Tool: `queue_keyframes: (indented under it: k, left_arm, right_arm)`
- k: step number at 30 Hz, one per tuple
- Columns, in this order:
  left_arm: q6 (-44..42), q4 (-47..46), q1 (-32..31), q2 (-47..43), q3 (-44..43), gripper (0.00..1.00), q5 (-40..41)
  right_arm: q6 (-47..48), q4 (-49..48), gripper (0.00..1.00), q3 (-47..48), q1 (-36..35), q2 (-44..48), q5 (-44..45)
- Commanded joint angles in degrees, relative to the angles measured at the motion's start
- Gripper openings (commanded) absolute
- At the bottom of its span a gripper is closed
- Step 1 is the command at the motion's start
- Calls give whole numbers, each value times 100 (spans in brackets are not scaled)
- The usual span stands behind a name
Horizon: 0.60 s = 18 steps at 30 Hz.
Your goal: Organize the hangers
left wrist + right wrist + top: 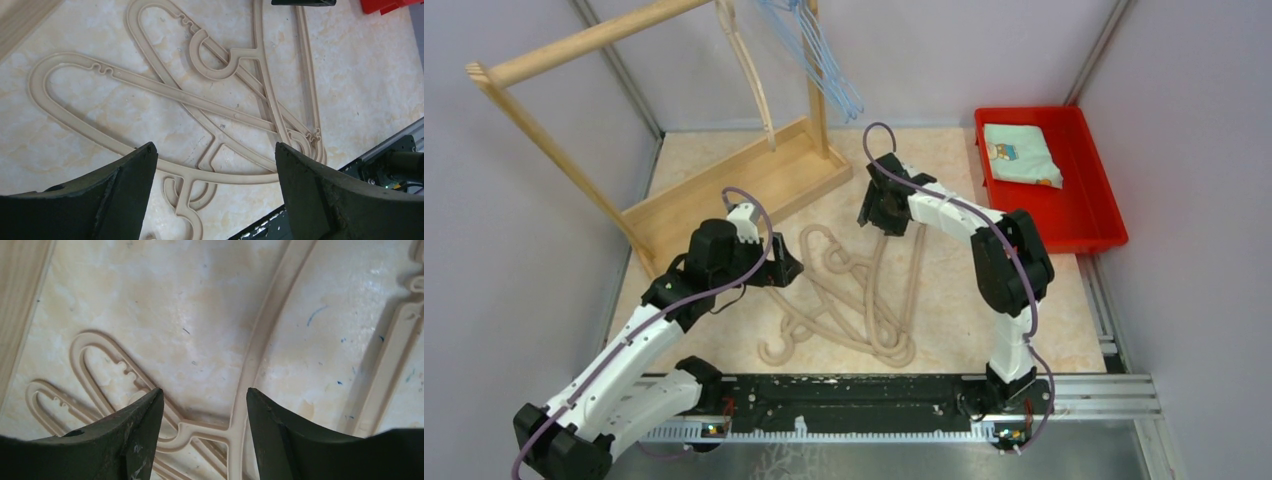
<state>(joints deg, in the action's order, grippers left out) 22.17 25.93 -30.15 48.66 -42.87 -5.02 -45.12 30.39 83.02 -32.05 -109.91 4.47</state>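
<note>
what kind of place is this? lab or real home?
Likely a lab test cell, not a home: plain grey walls, left arm and right arm bolted to a rail, staged props: wooden rack, beige hangers, red bin.

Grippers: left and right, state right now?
Left gripper: open, nothing held, above the beige hangers.
Right gripper: open, jaws still above one hanger bar, not clamped on it.

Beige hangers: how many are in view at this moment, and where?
4 beige hangers. One hangs from the rail of the wooden rack. The other three lie tangled together on the table. The tangle may hide another.
</note>
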Motion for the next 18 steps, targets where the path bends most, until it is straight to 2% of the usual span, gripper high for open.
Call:
queue_keyframes:
  k: [1,6,18]
  left_arm:
    - [-119,-66,-24,-64,95,92,-369]
    - [-254,-177,-22,66,82,92,-644]
    - [-155,-38,-32,116,60,91,-816]
  right_arm:
    - [-509,556,61,129,-53,1,534]
    - [-612,760,61,152,-108,12,826]
    - [-778,683,62,636,-42,-958,763]
